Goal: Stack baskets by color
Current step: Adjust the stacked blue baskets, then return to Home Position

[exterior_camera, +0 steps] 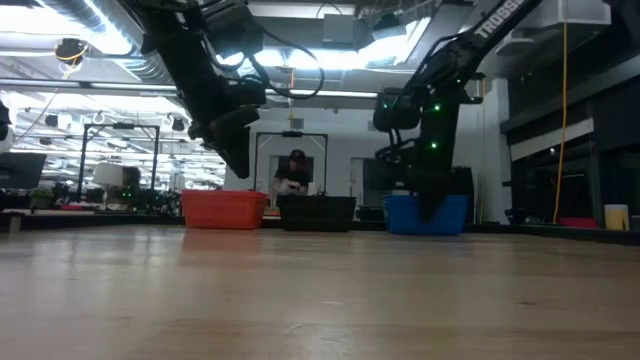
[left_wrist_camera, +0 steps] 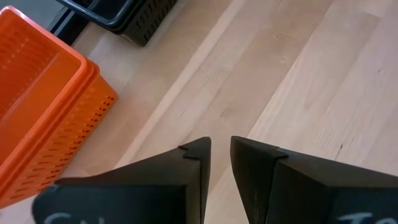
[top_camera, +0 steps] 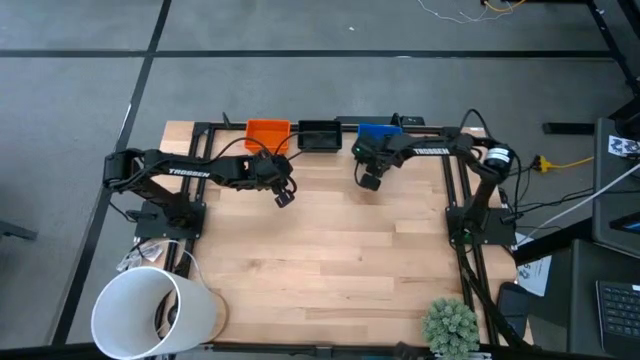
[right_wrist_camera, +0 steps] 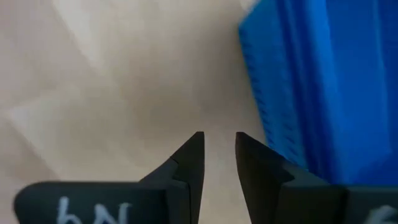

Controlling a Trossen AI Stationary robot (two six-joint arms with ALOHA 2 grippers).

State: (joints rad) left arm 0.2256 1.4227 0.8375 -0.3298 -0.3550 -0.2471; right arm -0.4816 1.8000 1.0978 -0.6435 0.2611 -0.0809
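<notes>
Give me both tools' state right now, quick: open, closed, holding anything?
Left tool: open by a narrow gap, holding nothing, above bare table beside the orange baskets.
Right tool: open by a narrow gap, empty, beside the blue baskets.

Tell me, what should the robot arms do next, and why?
Probably just pull both arms back a little and rest. The orange baskets, black baskets and blue baskets already sit in three colour piles along the far table edge. The left gripper and right gripper hang over bare wood, narrowly open, holding nothing.
</notes>
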